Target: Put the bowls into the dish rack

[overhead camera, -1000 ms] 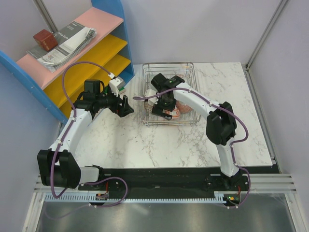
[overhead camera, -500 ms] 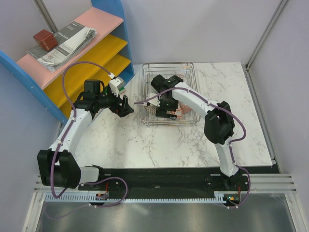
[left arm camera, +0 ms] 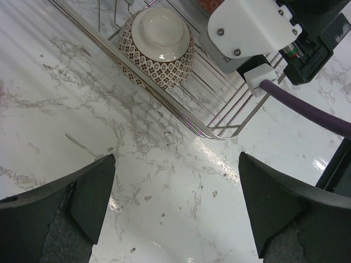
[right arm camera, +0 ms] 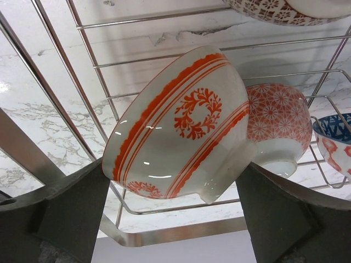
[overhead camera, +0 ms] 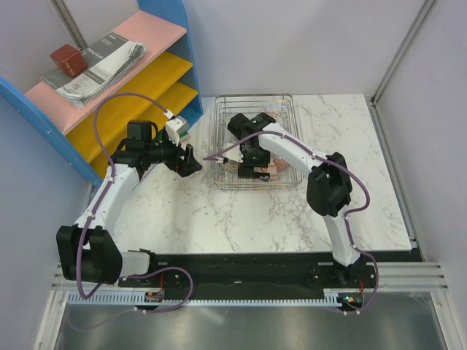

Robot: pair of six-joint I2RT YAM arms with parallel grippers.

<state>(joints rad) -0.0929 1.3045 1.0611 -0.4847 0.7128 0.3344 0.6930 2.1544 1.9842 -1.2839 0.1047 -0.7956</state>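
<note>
The dish rack point(overhead camera: 284, 102) stands at the back middle of the table. My right gripper point(overhead camera: 250, 166) is down inside its near part. In the right wrist view my right gripper point(right arm camera: 173, 171) is open around a white bowl with red-orange floral bands point(right arm camera: 181, 126), tilted on its side above the rack wires point(right arm camera: 55, 71). Behind it lie a red-orange patterned bowl point(right arm camera: 277, 118) and a blue bowl point(right arm camera: 335, 137). My left gripper point(overhead camera: 191, 162) is open and empty above the table, left of the rack. Its view shows a dark patterned bowl point(left arm camera: 156, 44) upside down in the rack point(left arm camera: 181, 115).
A blue-framed shelf point(overhead camera: 131, 80) with pink and yellow boards stands at the back left, close behind my left gripper; a booklet and a red block lie on top. Grey walls close the table at the back and right.
My right gripper has shifted and turned a little inside the rack at the red-orange bowl. The left arm has not moved.
</note>
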